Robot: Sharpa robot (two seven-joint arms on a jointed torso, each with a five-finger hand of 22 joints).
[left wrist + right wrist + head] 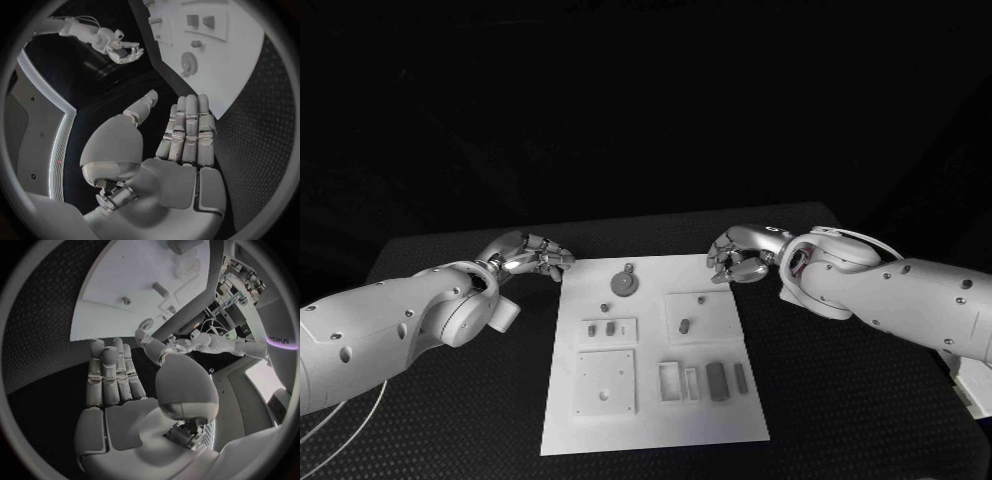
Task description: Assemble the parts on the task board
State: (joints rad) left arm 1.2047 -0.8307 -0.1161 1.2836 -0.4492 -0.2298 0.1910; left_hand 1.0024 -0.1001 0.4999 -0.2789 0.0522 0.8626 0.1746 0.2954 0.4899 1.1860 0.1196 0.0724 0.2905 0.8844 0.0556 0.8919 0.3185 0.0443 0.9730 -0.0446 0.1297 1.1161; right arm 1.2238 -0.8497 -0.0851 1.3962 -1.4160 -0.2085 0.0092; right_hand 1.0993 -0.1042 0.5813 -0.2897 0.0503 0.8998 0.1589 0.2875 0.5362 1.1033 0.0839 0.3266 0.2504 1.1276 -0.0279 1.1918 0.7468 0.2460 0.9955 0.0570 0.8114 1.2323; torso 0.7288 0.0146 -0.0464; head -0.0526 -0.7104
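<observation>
The white task board [661, 420] lies in the middle of the black table. Grey parts lie on it: a round piece [626, 285] near its far edge, two small pegs [602, 327], an oval piece [685, 325] and two bars [717, 381] lower right. My left hand [528, 255] hovers just off the board's far left corner, my right hand [740, 255] at its far right corner. In the left wrist view the left hand [184, 142] has straight fingers and a bare palm, with the board [244, 75] beyond. The right hand [115, 385] is part open and holds nothing, near the board [119, 285].
The black table [848, 400] stretches on both sides of the board. A square white plate [606, 380] and two white blocks [679, 383] sit on the board's near half. A white object [972, 385] stands at the table's right edge.
</observation>
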